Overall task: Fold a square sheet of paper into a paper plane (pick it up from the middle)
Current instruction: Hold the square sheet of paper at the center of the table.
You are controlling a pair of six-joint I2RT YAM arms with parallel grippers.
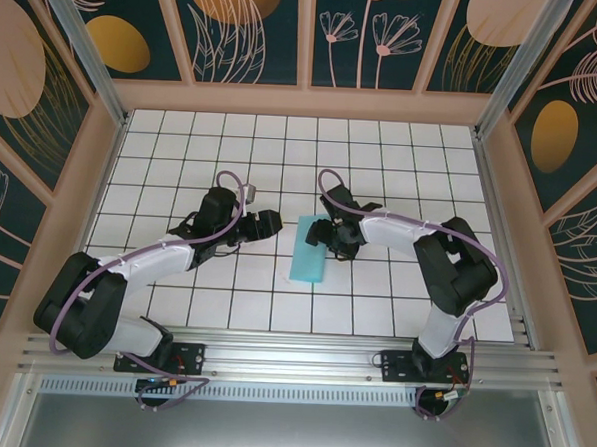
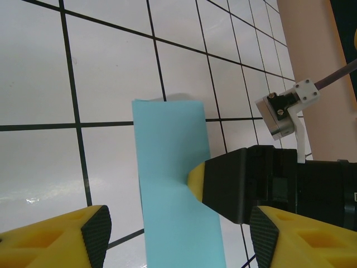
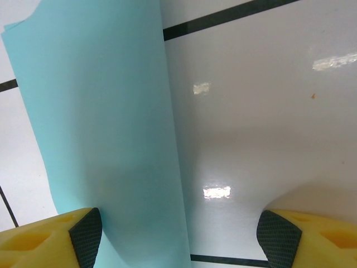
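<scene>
Paper: the square sheet of paper (image 1: 308, 254) lies flat on the table (image 1: 382, 168) as a long narrow strip, apparently folded in half.
Risk: the tiles look glossy, so a push at the sheet's edge could skid it or shift the layers apart, skewing any crease.
Right arm: reaches low over the sheet; right gripper (image 1: 328, 235) spread and holding nothing, straddling the sheet's right long edge, one finger apparently pressing on it.
Left arm: stretched out above the table, left gripper (image 1: 269, 222) released, near the sheet's left side, aimed at it.
</scene>
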